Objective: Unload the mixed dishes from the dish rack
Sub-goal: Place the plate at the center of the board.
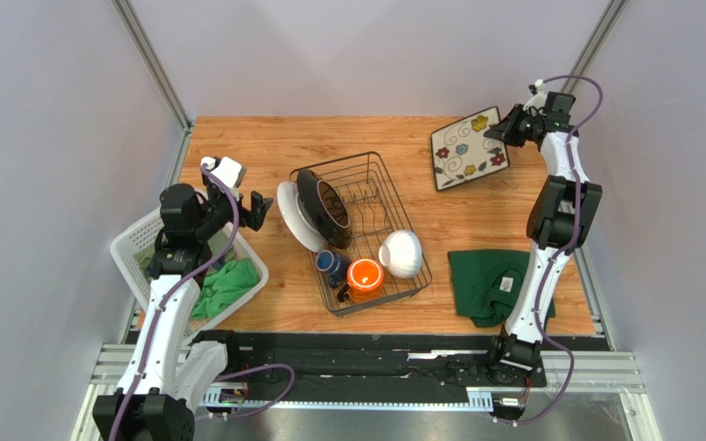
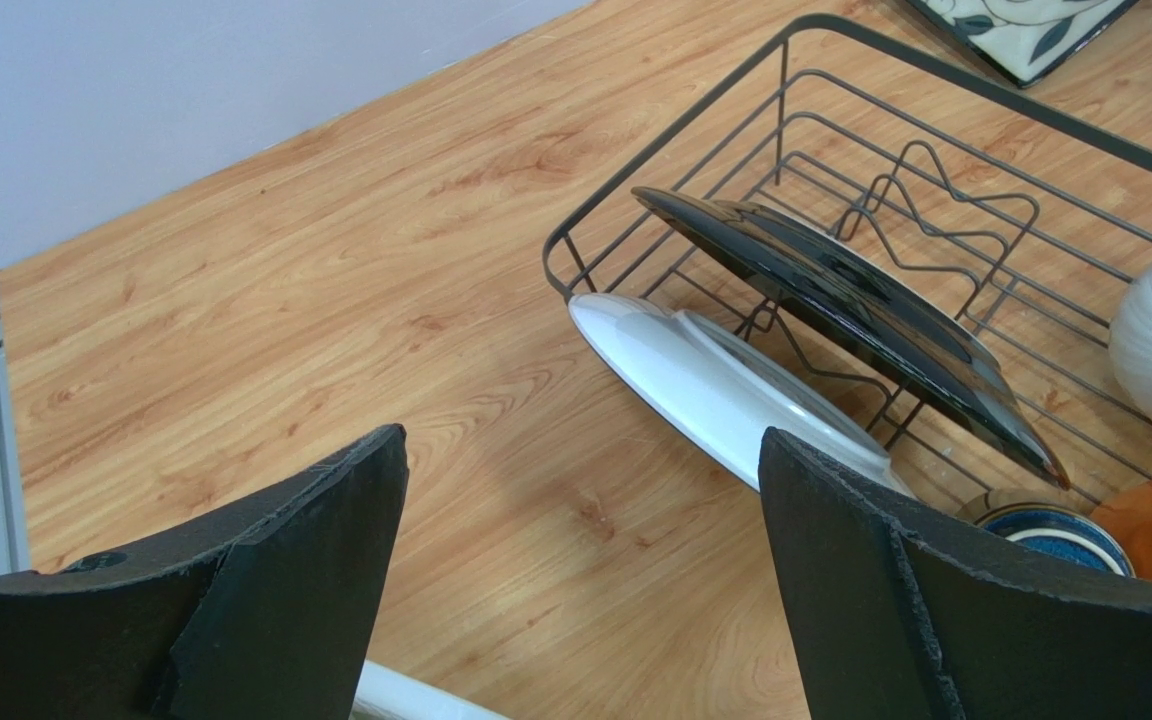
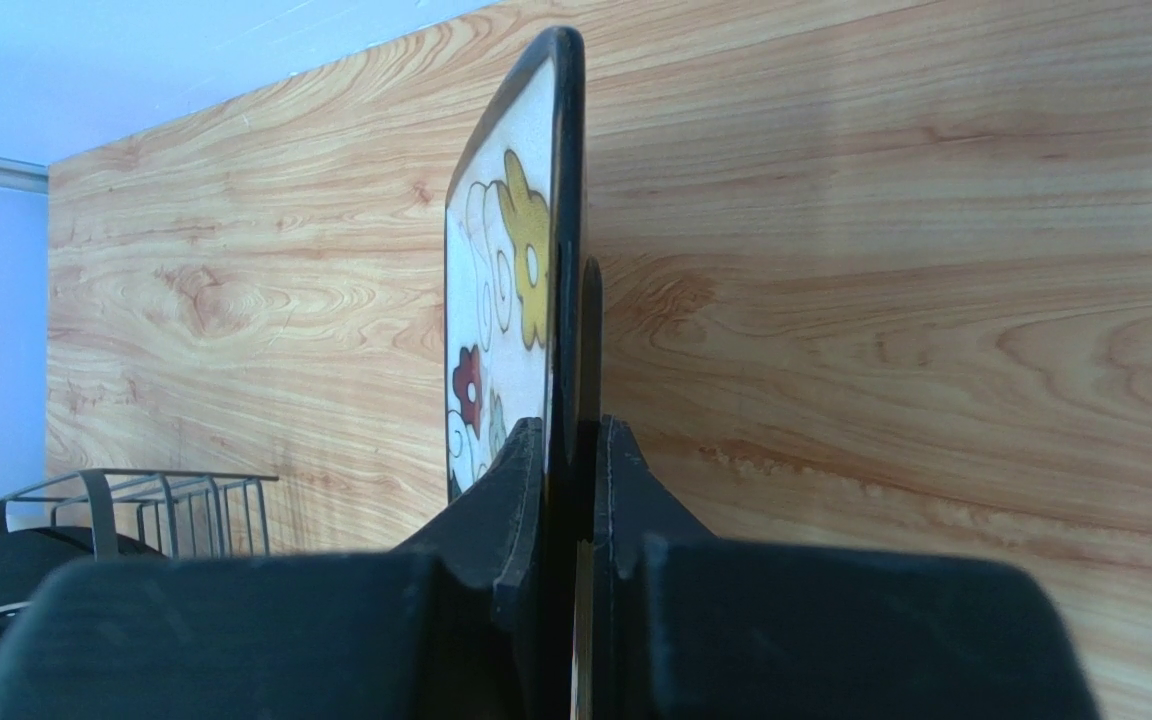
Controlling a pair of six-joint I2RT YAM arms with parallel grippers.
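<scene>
Setting down the square floral plate [image 1: 469,149] looks like the step in hand: the right fingers [image 1: 510,127] are pinched tight on its rim out by the far right corner of the worktop [image 1: 237,147], well clear of the dish rack [image 1: 366,193]. Whether the plate is fully resting on the wood is hard to tell from here. So the next move, I'd say, is to make sure it lies flat, then let go and pull away without dragging it. Meanwhile the left fingers [image 1: 255,207] hang spread wide, holding nothing, near the left edge just beside the rack. They face the white round plate [image 1: 294,220] and the dark round plate [image 1: 324,207] leaning behind it. Taking the white one calls for a clean pinch on its rim. The rack stands mid-worktop, with the blue mug [image 1: 331,265], the orange mug [image 1: 366,274] and the white bowl [image 1: 403,253] waiting at its near end.
</scene>
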